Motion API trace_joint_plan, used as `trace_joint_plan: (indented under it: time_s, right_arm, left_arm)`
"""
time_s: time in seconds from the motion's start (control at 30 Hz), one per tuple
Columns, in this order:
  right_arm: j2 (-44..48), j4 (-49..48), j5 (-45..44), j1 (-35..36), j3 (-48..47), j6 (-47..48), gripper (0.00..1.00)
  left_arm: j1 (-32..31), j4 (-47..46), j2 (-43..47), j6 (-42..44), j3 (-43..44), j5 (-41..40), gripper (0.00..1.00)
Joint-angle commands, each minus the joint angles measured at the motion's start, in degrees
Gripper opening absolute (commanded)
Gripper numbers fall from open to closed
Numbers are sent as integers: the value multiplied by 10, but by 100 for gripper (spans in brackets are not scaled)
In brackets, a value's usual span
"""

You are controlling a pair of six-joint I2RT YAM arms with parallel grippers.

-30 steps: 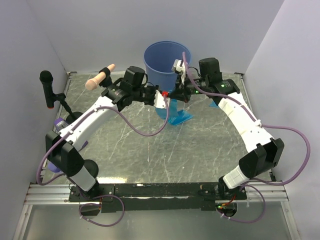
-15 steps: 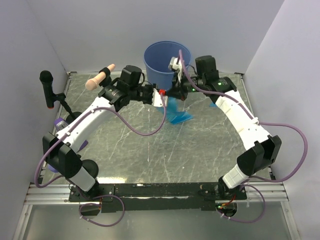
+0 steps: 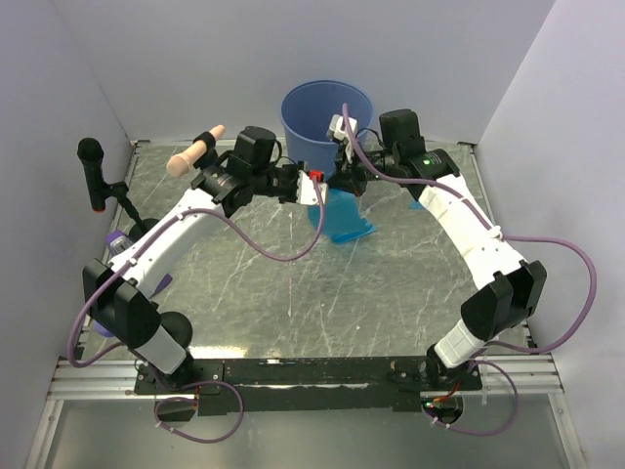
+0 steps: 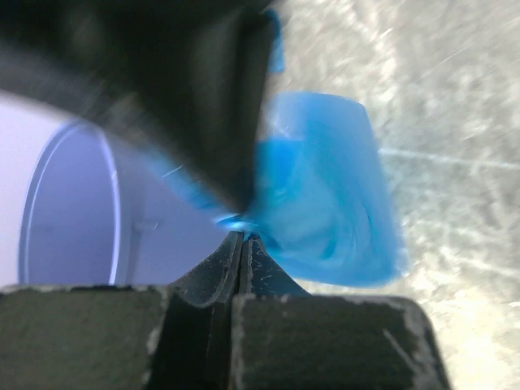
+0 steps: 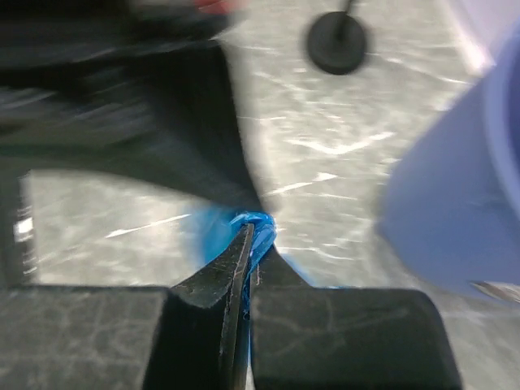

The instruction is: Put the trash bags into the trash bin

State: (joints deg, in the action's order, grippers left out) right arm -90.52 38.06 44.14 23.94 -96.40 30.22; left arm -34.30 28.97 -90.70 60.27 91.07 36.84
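A thin bright-blue trash bag (image 3: 342,217) hangs between my two grippers, just in front of the round blue trash bin (image 3: 311,122) at the back of the table. My left gripper (image 3: 314,191) is shut on the bag's top edge; in the left wrist view the film (image 4: 325,195) billows beyond the tips (image 4: 241,236), with the bin (image 4: 73,219) to the left. My right gripper (image 3: 344,183) is shut on the same bag; blue film (image 5: 258,231) is pinched between its fingers, with the bin wall (image 5: 447,211) at right. A second bit of blue film (image 3: 418,205) peeks from under the right arm.
A black microphone on a small stand (image 3: 93,172) is at the far left, its round base (image 5: 337,42) also in the right wrist view. A peach-coloured handle tool (image 3: 194,152) lies at the back left. A purple item (image 3: 117,240) sits by the left arm.
Both grippers have hardly moved. The bag has spread wider and hangs fuller.
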Motion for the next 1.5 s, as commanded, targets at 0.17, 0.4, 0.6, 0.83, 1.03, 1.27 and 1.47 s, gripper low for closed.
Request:
trace_joint_plan:
  time_s: [0.17,0.4,0.6,0.83,1.03,1.27,1.47]
  right_arm:
    - [6,18,81,-2,-14,-4,0]
    - [-25,-5,-13,17,-33,-12,0]
    - [-6,6,94,14,-65,-23,0]
    - [-38,10,-57,12,-41,19,0]
    - [-15,74,113,21,-77,34,0]
    - [-46,8,30,15,-77,-7,0]
    - [-61,39,-50,29,-78,22,0]
  left_arm:
    - [17,-5,-12,5,14,-20,0]
    - [7,-15,-6,-19,41,25,1]
    - [6,32,-14,22,29,13,1]
    - [-3,24,15,-2,30,38,1]
    - [-4,11,6,31,7,-24,1]
    - [-13,-9,18,52,-33,-62,0]
    - [-20,-96,41,34,-40,-85,1]
